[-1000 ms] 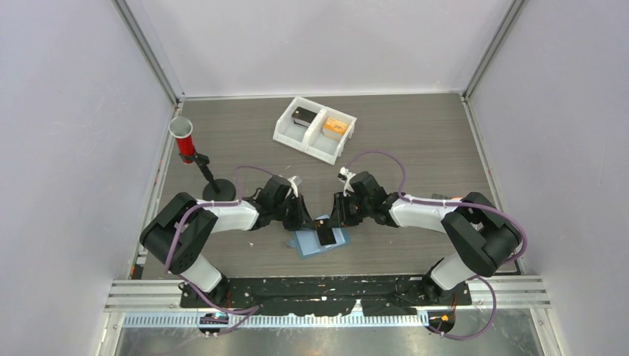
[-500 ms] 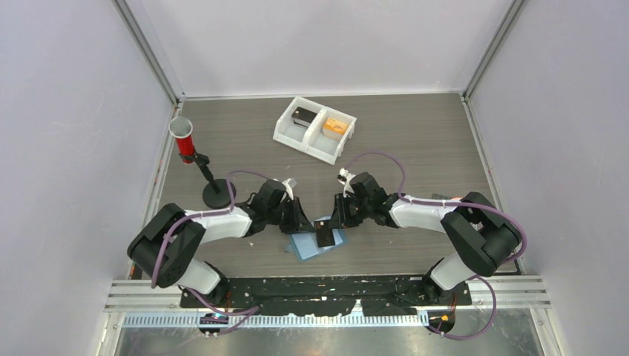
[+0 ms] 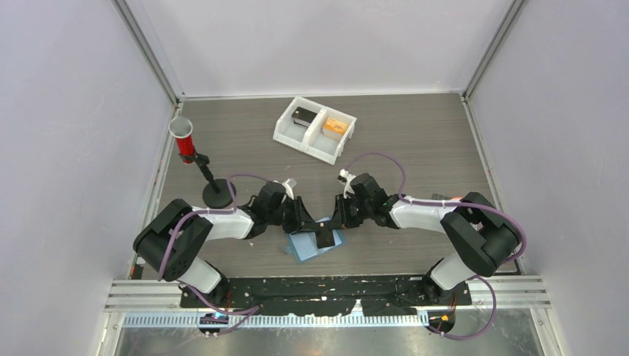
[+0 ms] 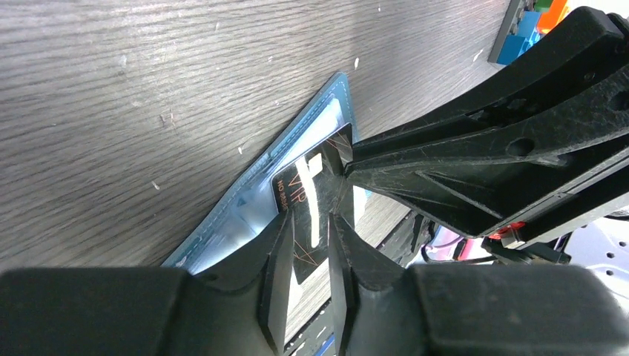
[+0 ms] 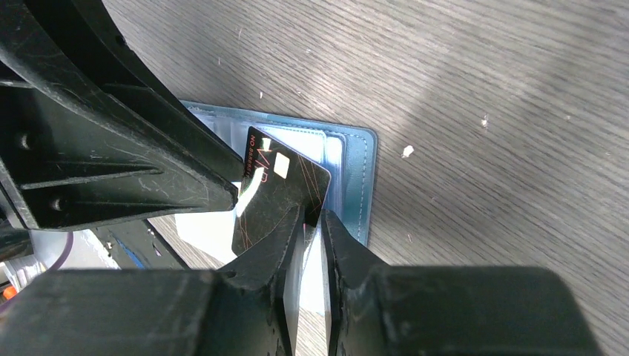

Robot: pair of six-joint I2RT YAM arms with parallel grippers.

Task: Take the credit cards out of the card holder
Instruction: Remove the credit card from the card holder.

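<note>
The card holder [image 5: 357, 167], flat, light blue with a stitched edge and pale glossy sleeves, is lying open on the grey wood-grain bench [image 5: 482, 74], at the near middle. A thin, glossy black credit card [image 5: 278, 185] with a small pale chip is slanting over the sleeves. Both arms are reaching low toward the middle, and their wrists are almost meeting above the holder. The right end effector [image 5: 311, 222] is closing its fingers on the card's edge. The left end effector [image 4: 310, 220] has a narrow gap with the card in it; I cannot tell whether it is gripping. Farther back, a white two-compartment tray [image 3: 309, 143] is holding a dark object [image 3: 302, 116] and an orange object [image 3: 334, 127].
</note>
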